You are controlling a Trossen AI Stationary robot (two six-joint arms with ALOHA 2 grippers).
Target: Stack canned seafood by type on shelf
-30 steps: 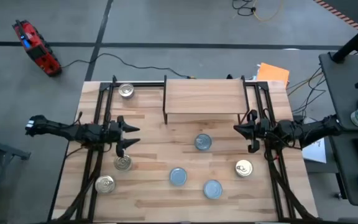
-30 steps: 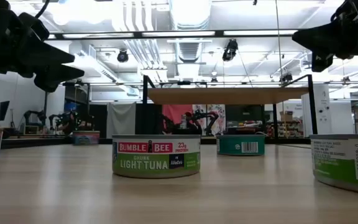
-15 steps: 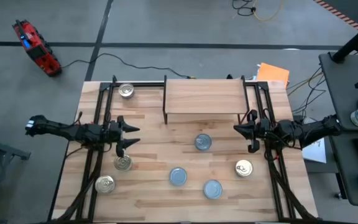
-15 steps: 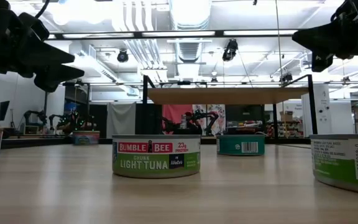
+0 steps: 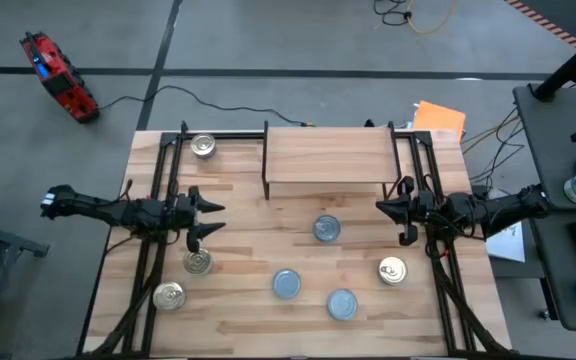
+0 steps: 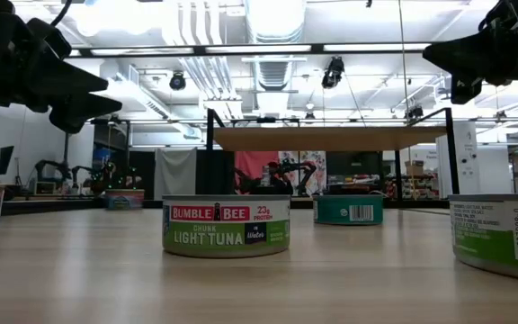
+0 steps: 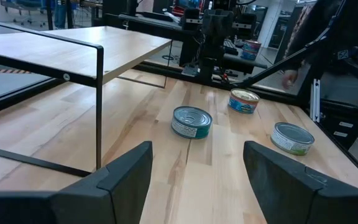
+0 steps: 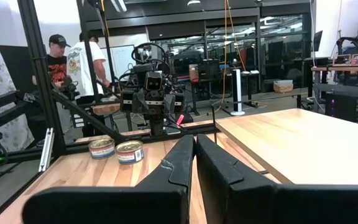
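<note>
Both my arms hover; seven tins lie loose on the counter.
Left gripper (image 5: 211, 218) jaws spread wide, empty; right gripper (image 5: 385, 211) jaws closed, empty; light wood shelf (image 5: 326, 155) bare.

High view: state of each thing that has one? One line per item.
left gripper: open, empty, raised over the table's left side
right gripper: shut, empty, raised over the right side
shelf: upright at the back, nothing on top
blue-topped tins: three, upright on the table, unstacked
silver-topped tins: four, upright on the table, unstacked, one in the back left corner
</note>
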